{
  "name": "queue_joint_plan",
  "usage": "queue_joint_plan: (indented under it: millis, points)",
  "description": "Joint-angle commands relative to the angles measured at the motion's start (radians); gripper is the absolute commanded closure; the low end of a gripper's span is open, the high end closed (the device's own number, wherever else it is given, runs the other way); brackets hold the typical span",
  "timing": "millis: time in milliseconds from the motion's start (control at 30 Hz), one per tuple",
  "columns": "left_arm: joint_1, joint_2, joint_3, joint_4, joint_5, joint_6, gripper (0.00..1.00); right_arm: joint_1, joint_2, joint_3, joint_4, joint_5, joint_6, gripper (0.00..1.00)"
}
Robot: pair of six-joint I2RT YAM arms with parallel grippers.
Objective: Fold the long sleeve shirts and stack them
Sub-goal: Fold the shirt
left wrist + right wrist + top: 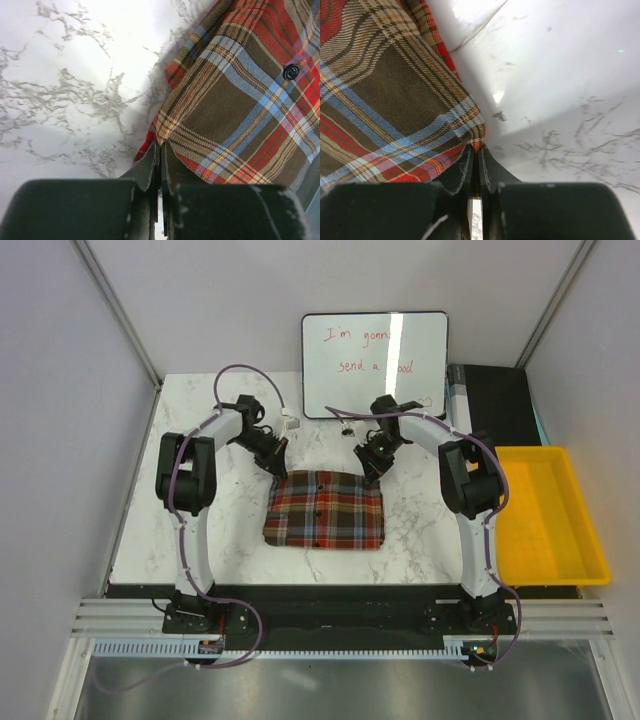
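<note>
One plaid flannel shirt (325, 510) in red, dark and blue checks lies folded into a rectangle on the middle of the white marble table (200, 530). My left gripper (277, 466) is shut on its far left corner; the left wrist view shows the jaws pinching the cloth edge (161, 145), with a dark button (291, 71) on the shirt. My right gripper (367, 471) is shut on its far right corner; the right wrist view shows the jaws pinching the corner (476, 145). Both corners sit at table level.
A yellow plastic bin (548, 515) stands at the right of the table. A whiteboard with red writing (375, 362) leans at the back, a black box (495, 405) beside it. White walls close in the sides.
</note>
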Motion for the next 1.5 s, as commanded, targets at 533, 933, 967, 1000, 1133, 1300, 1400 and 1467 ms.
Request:
queue_joint_plan:
  millis: [533,933,967,1000,1133,1300,1400,1467]
  points:
    - [0.113,-0.705,-0.28,0.406,0.472,-0.512,0.01,-0.128,-0.449,-0.184,0.532,-0.401,0.945,0.02]
    - [-0.077,-0.466,-0.662,1.216,0.358,-1.462,0.01,0.004,-0.296,-0.54,1.39,-0.442,1.685,0.02]
    - [-0.077,-0.44,-0.667,1.25,0.341,-1.476,0.01,0.004,-0.282,-0.543,1.39,-0.442,1.688,0.02]
    - [-0.079,-0.411,-0.668,1.282,0.338,-1.523,0.01,0.004,-0.269,-0.557,1.391,-0.434,1.688,0.02]
    - [-0.077,-0.309,-0.656,1.281,0.243,-1.536,0.01,0.001,-0.165,-0.576,1.387,-0.411,1.676,0.02]
    - [-0.063,-0.149,-0.613,1.304,0.223,-1.513,0.01,-0.032,-0.023,-0.545,1.353,-0.405,1.592,0.02]
    - [-0.031,-0.093,-0.625,1.325,0.22,-1.519,0.01,-0.071,0.014,-0.525,1.239,-0.385,1.446,0.02]
    - [-0.002,-0.104,-0.658,1.367,0.244,-1.516,0.01,-0.091,0.015,-0.504,1.138,-0.39,1.334,0.02]
